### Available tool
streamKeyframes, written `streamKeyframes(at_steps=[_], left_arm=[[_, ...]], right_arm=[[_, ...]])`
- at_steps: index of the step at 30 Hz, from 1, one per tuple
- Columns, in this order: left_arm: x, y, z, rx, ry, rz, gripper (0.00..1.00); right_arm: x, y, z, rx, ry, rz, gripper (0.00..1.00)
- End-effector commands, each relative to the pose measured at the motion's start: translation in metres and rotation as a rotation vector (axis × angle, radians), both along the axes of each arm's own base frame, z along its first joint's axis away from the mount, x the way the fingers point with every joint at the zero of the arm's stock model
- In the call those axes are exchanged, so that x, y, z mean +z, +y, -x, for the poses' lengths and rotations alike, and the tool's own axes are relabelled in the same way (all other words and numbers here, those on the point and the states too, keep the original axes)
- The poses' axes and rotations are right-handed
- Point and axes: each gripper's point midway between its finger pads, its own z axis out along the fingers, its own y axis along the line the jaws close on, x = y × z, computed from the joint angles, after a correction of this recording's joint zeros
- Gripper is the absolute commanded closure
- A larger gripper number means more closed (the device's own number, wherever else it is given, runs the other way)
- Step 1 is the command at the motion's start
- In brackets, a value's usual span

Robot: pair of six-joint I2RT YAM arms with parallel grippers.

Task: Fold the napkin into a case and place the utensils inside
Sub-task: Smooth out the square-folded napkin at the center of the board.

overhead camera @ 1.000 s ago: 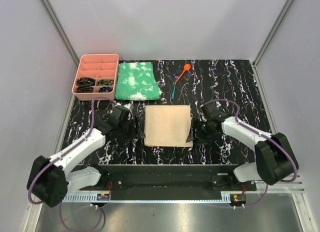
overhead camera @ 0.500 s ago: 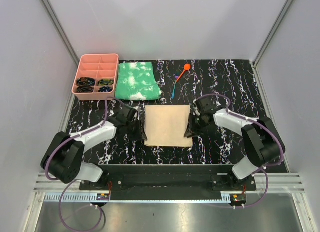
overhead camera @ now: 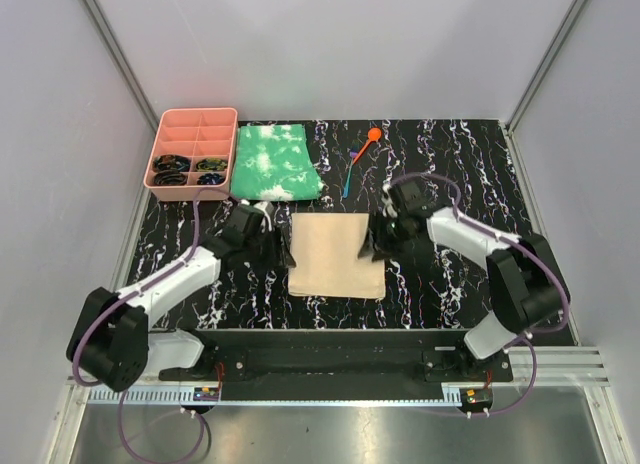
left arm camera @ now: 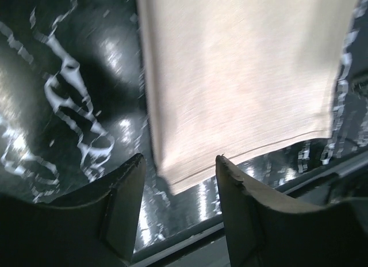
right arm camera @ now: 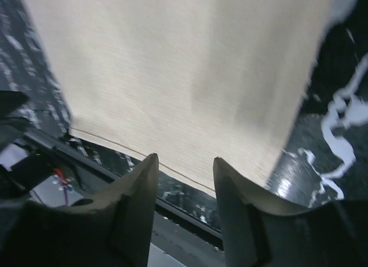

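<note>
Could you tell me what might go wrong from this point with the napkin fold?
1. Both the left claw and right claw stand open at the edges of the napkin; a shallow pinch could slip and leave a crooked fold.
2. The orange spoon and blue utensil lie beyond the right claw, so a wide swing might knock them.

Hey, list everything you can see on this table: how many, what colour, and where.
napkin: one, tan, flat at the table's centre
cloth: one, green and white, beyond the napkin, beside the tray
tray: one, pink, far left corner
dark pieces: several, in the tray's near compartments
spoon: one, orange, right of the cloth
slim utensil: one, teal, next to the spoon
table: one, black with white veins
left arm: white and black, jaws open at the napkin's left edge
right arm: white and black, jaws open at the napkin's right edge
</note>
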Motion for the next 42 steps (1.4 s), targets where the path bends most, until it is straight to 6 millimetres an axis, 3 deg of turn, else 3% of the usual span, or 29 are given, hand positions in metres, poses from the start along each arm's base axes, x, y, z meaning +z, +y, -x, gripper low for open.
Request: streamKeyframes(at_steps=[1,2,4,5,6,7,8,9,14,17,23,28,30,33,37,38,39,40,41,42], left_arm=[[0.009,-0.031,-0.016,-0.06,0.014,0.12,0.48],[0.005,-0.034,-0.017,-0.062,0.017,0.13,0.48],[-0.012,-0.03,-0.01,-0.049,0.053,0.115,0.48],[-0.015,-0.027,-0.011,-0.04,0.046,0.107,0.48],[-0.02,-0.024,-0.009,-0.029,0.047,0.092,0.47],[-0.027,-0.019,-0.005,-0.016,0.048,0.075,0.47],[-0.029,-0.018,-0.004,-0.01,0.046,0.075,0.47],[-0.034,-0.015,0.001,-0.004,0.056,0.073,0.47],[-0.045,-0.011,0.007,0.013,0.063,0.077,0.49],[-0.053,-0.011,0.014,0.007,0.088,0.082,0.52],[-0.071,-0.003,0.029,0.021,0.134,0.063,0.59],[-0.084,0.004,0.041,0.034,0.17,0.05,0.7],[-0.087,0.006,0.046,0.031,0.175,0.044,0.74],[-0.08,0.005,0.051,0.018,0.165,0.067,0.8],[-0.054,0.006,0.045,0.009,0.116,0.07,0.73],[-0.033,0.001,0.034,0.003,0.054,0.092,0.61],[-0.025,0.004,0.033,0.003,0.045,0.078,0.56],[-0.014,0.004,0.027,0.006,0.016,0.08,0.53],[0.012,-0.001,0.012,0.01,-0.056,0.101,0.49],[0.023,-0.003,0.007,0.009,-0.078,0.107,0.49]], right_arm=[[0.043,0.051,-0.061,0.059,-0.137,-0.133,0.43],[0.034,0.064,-0.067,0.07,-0.101,-0.158,0.43],[0.053,0.09,-0.089,0.095,-0.138,-0.22,0.42],[0.042,0.107,-0.087,0.121,-0.109,-0.232,0.42],[0.056,0.123,-0.099,0.141,-0.145,-0.263,0.42],[0.058,0.135,-0.1,0.16,-0.148,-0.281,0.42],[0.046,0.15,-0.096,0.186,-0.113,-0.291,0.43],[0.055,0.164,-0.103,0.2,-0.135,-0.317,0.46],[0.04,0.201,-0.118,0.213,-0.111,-0.406,0.64],[0.026,0.211,-0.124,0.211,-0.075,-0.435,0.75],[-0.004,0.218,-0.136,0.19,-0.072,-0.425,0.8],[-0.033,0.221,-0.145,0.18,-0.063,-0.402,0.81],[-0.035,0.222,-0.146,0.179,-0.056,-0.407,0.81],[-0.015,0.219,-0.143,0.179,-0.068,-0.42,0.79],[0.041,0.202,-0.132,0.198,-0.13,-0.414,0.66],[0.05,0.198,-0.129,0.2,-0.147,-0.409,0.62],[0.055,0.188,-0.131,0.195,-0.164,-0.396,0.53],[0.066,0.179,-0.129,0.187,-0.184,-0.391,0.49],[0.069,0.172,-0.129,0.18,-0.191,-0.388,0.45],[0.069,0.159,-0.137,0.152,-0.197,-0.382,0.4]])
